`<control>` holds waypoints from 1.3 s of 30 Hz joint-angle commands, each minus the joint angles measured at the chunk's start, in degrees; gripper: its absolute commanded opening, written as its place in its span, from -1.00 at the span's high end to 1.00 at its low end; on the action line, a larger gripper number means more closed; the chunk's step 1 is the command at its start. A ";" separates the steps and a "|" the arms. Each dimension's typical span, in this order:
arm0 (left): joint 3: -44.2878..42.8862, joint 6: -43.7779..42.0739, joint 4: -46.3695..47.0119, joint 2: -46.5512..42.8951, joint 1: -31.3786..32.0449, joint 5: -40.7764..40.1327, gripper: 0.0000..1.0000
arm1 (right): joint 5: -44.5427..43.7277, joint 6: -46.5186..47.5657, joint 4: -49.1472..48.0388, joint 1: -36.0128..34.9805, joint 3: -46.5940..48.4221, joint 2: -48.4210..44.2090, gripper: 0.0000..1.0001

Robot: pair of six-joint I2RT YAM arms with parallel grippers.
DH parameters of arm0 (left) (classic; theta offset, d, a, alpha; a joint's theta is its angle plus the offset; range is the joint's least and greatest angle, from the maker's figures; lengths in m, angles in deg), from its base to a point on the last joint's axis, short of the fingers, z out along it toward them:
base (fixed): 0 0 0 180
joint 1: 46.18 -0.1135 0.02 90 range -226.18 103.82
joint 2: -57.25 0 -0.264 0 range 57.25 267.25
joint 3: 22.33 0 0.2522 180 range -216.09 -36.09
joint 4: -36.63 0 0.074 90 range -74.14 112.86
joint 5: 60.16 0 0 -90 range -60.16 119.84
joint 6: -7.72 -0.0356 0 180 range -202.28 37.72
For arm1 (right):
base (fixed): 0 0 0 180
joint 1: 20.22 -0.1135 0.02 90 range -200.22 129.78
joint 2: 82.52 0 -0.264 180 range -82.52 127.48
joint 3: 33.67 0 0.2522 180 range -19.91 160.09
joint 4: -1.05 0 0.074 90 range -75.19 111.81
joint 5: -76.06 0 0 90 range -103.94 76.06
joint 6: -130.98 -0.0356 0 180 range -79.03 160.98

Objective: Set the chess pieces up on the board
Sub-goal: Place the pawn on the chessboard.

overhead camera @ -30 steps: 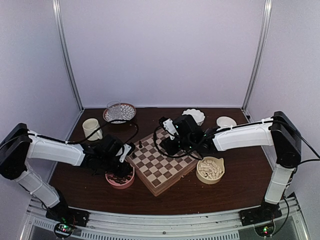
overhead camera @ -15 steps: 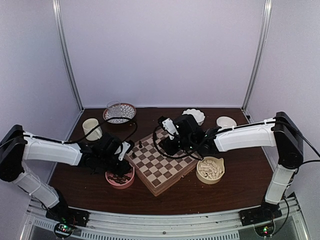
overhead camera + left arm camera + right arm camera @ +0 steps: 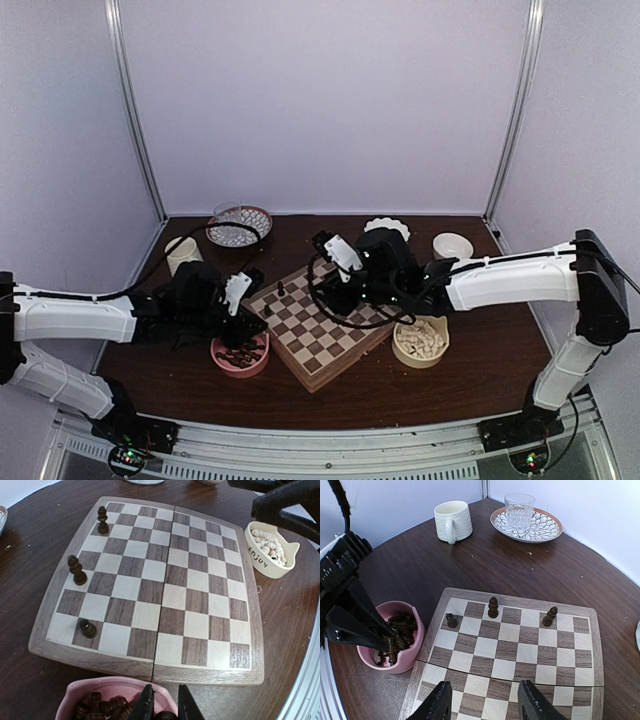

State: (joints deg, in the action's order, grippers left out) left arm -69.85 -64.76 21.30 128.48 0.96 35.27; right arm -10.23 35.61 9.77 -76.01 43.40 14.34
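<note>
1. Left wrist view shows the left gripper point(image 3: 164, 705) just above the round pink bowl point(image 3: 100, 687), jaws drawn narrow. Its tips are above the heaped dark brown carved chess pieces point(image 3: 95, 707).
2. I cannot tell whether a piece is pinched between the tips. The heap lies at all angles, so the long axis of the piece there is unclear too.
3. The square wooden chessboard with brown and cream checks point(image 3: 255, 630) lies just beyond the bowl, its near edge beside the bowl's rim.
4. Three standing dark pieces point(image 3: 76, 570) line the board's left edge in this view, with bare squares between them.
5. The right gripper point(image 3: 485, 700) hovers over the opposite side of the board, jaws wide and holding nothing.
6. Judgement: the left arm is the nearer one. Its coming move runs up away from the bowl, then forward and leftward to a bare square in that edge row, where the piece must stand upright.
</note>
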 commanded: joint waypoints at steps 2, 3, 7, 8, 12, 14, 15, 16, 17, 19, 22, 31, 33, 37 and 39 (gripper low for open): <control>-5.13 -0.15 6.27 5.29 2.37 2.32 0.69 | -5.86 0.22 -2.34 0.13 -3.72 -5.15 0.05; -6.48 -0.36 6.31 7.00 2.83 1.67 0.69 | -7.08 -0.50 -2.95 0.27 -4.87 -5.85 0.06; -9.74 -0.79 9.71 14.56 3.22 -1.11 0.70 | -9.95 -3.54 -7.56 0.97 -9.62 -7.90 0.05; -9.75 -0.77 11.62 16.05 3.23 -1.44 0.70 | -10.19 -4.04 -8.34 1.23 -10.09 -8.00 0.05; -11.93 -0.80 13.96 21.27 3.23 -2.41 0.70 | -10.84 -5.10 -9.53 1.54 -10.79 -7.37 0.05; -13.04 -0.73 13.68 22.98 3.23 -3.70 0.69 | -10.91 -5.46 -9.93 1.62 -10.92 -7.07 0.05; -13.31 -0.65 13.76 23.75 3.23 -4.31 0.69 | -10.87 -5.67 -9.98 1.71 -10.99 -6.96 0.05; -13.75 -0.75 13.81 24.59 3.23 -4.32 0.68 | -10.92 -5.85 -10.22 1.80 -11.12 -7.01 0.05; -14.36 -0.88 13.63 25.33 3.29 -4.24 0.66 | -10.85 -5.95 -10.62 1.89 -11.29 -7.03 0.05; -15.20 -1.14 12.96 27.04 3.36 -4.33 0.60 | -10.72 -5.96 -11.01 2.06 -11.62 -6.99 0.05; -15.58 -1.43 12.29 28.09 3.51 -4.55 0.28 | -10.56 -5.90 -10.98 2.17 -11.80 -7.00 0.04; -14.96 -1.62 10.24 22.50 4.02 -5.91 0.07 | -8.62 -4.93 -10.90 2.18 -12.46 -7.55 0.03; -13.50 -1.90 10.02 18.96 4.02 -6.46 -0.02 | -8.04 -5.00 -11.06 2.18 -12.51 -7.49 0.03; -11.92 -1.51 6.78 14.22 3.97 -5.47 -0.03 | -7.99 -4.76 -11.13 2.18 -12.55 -7.62 0.03; -11.36 -0.38 5.79 13.77 3.97 -5.43 -0.01 | -8.22 -4.58 -11.39 2.17 -12.76 -7.65 0.03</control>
State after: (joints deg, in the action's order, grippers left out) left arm -82.87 -65.88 28.78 143.95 4.67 30.03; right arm -18.71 30.47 -0.06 -74.17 31.77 7.38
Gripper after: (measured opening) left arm 0.513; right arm 0.486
